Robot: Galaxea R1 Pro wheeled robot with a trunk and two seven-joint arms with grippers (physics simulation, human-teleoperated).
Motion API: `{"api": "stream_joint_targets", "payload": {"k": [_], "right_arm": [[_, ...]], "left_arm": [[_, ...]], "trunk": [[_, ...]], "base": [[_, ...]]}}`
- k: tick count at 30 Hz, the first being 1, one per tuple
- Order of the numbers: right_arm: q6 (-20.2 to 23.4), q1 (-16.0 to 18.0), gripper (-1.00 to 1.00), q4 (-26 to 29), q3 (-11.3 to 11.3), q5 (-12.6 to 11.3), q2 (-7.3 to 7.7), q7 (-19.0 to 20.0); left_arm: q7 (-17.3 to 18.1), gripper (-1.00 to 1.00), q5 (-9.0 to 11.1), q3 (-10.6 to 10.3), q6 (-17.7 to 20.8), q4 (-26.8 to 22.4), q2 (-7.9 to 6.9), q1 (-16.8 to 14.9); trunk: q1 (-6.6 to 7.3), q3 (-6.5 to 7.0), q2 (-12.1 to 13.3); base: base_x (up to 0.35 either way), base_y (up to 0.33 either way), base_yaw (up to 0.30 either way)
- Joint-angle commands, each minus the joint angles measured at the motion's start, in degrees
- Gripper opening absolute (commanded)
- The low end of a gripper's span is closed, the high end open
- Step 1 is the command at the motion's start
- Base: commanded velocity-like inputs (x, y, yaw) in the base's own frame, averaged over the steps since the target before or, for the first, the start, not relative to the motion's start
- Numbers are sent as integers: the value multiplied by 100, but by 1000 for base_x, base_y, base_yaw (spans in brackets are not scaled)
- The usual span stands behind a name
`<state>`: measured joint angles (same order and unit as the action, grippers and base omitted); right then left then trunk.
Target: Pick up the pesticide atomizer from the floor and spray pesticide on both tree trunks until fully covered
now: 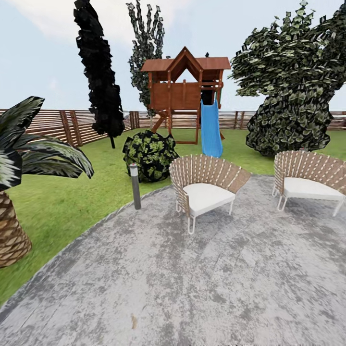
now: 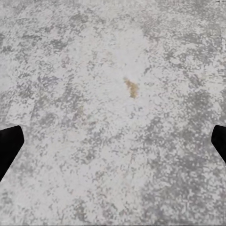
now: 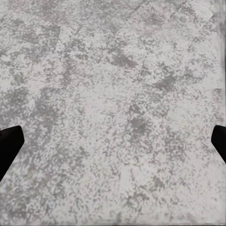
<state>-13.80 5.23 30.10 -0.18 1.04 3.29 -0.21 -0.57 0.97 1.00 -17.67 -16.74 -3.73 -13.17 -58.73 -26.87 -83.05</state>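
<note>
Grey mottled paving (image 1: 202, 283) is what both arms hang over right now, with nothing on it but a small tan fleck (image 2: 131, 88) below the left gripper (image 2: 113, 141). Dark fingertips (image 2: 9, 146) sit at the two far edges of the left wrist view, so that gripper is spread wide and holding nothing. Same story for the right gripper (image 3: 113, 141): jaws wide apart, bare paving between them.

So this looks like the search-and-drive part of the job, before any pickup. I can't spot the pesticide atomizer anywhere, and none of the smooth grey-brown trunks it's meant for either. The next move is probably turning or rolling the base until the sprayer shows up on the grass.

Room-wise, the paving ahead of the grippers is wide open. Further out on the left, the curved edge meets the lawn (image 1: 72, 206), with a scaly palm (image 1: 12, 230) close to that edge and a short bollard light (image 1: 135, 185) right at the border. Ahead and to the right, two woven chairs (image 1: 206, 190) (image 1: 310, 180) block the direct line. Beyond them there's a round bush (image 1: 150, 154), a black cypress (image 1: 100, 72), a wooden playhouse with a blue slide (image 1: 210, 127), a big leafy shrub (image 1: 288, 96), then the slat fence (image 1: 57, 126).
</note>
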Motion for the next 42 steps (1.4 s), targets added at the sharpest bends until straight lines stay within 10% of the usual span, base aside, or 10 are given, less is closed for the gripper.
{"api": "stream_joint_targets", "payload": {"k": [1, 10, 27, 42], "right_arm": [[-17, 5, 100, -4, -4, 11, -1, -3], [-17, 5, 100, -11, -8, 15, 3, -1], [-17, 5, 100, -13, -7, 17, 1, 1], [-9, 5, 100, -9, -1, 12, 0, -5]], "left_arm": [[20, 100, 76, 87, -62, 0, -57, -1], [687, 100, 297, 330, -388, -8, -561, 5], [856, 100, 263, 313, -387, 4, -507, 0], [834, 100, 299, 324, -372, 12, -490, -1]], "trunk": [[0, -6, -3], [0, -6, -3], [0, -6, -3], [-329, -272, -605]], "base": [[0, 247, -300], [0, 117, -300], [0, 4, -300], [0, 0, -300]]}}
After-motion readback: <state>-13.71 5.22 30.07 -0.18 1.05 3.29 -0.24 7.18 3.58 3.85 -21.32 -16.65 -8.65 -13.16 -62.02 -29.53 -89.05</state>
